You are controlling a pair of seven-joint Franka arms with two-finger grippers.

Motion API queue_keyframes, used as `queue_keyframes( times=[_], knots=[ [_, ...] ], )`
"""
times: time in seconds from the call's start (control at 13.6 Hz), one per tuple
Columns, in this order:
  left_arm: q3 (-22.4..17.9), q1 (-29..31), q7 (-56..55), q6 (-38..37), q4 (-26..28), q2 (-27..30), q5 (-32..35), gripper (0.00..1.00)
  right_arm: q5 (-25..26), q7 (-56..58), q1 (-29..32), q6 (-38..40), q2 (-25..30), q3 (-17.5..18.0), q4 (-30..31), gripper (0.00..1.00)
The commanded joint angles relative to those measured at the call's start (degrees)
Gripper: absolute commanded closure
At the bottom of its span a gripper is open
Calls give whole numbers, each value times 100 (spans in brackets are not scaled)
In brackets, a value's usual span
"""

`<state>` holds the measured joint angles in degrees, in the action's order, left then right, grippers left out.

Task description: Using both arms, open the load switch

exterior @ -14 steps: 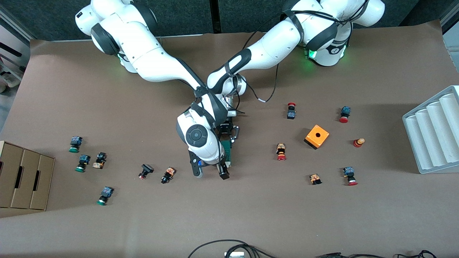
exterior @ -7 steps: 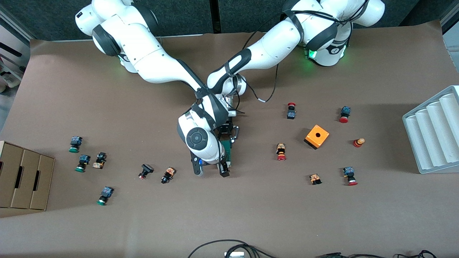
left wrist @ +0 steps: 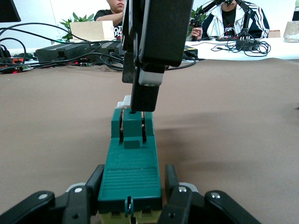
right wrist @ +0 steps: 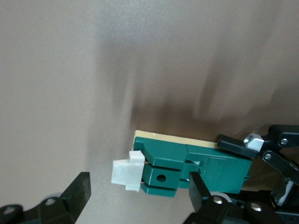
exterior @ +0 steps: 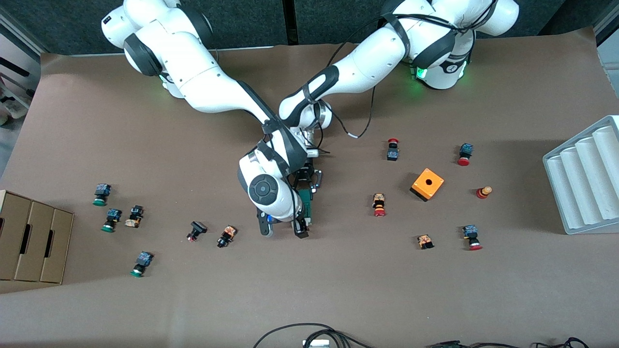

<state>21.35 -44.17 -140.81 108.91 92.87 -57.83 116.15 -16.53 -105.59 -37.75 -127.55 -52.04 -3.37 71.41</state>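
The load switch [exterior: 306,205], a narrow dark-green block, lies at the table's middle. Its white end piece [right wrist: 127,172] points toward the front camera. My left gripper [exterior: 308,189] is shut on the switch's end nearest the robot bases, and its fingers [left wrist: 171,185] press both sides of the load switch [left wrist: 131,173]. Low over the white end piece, my right gripper [exterior: 284,232] hangs open. The right gripper [right wrist: 140,192] has its jaws spread, with one finger [left wrist: 148,60] above the white end piece.
An orange cube with a hole [exterior: 427,184] sits toward the left arm's end, among red push buttons [exterior: 379,205]. Green and black buttons [exterior: 111,220] lie toward the right arm's end by a cardboard box [exterior: 31,241]. A white ribbed tray [exterior: 585,181] stands at the table's edge.
My right gripper has shifted slightly along the switch toward the robot bases. The left gripper and the switch have not moved.
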Motion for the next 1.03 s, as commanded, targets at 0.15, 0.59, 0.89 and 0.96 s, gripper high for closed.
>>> queue_keyframes(
  times=[0.15,0.59,0.89,0.96],
  knots=[
    [-26,-74,-78,-89,-181,-97,13,43,-167,-32,31,20,-236,-15,-470,19],
    [-17,-74,-78,-89,-181,-106,13,43,-368,-24,40,46,-245,-6,-479,51],
    [-17,-74,-78,-89,-181,-106,13,43,-500,-24,145,125,-254,-6,-479,51],
    [-17,-74,-78,-89,-181,-106,13,43,-579,-15,198,125,-280,-6,-487,50]
  ],
)
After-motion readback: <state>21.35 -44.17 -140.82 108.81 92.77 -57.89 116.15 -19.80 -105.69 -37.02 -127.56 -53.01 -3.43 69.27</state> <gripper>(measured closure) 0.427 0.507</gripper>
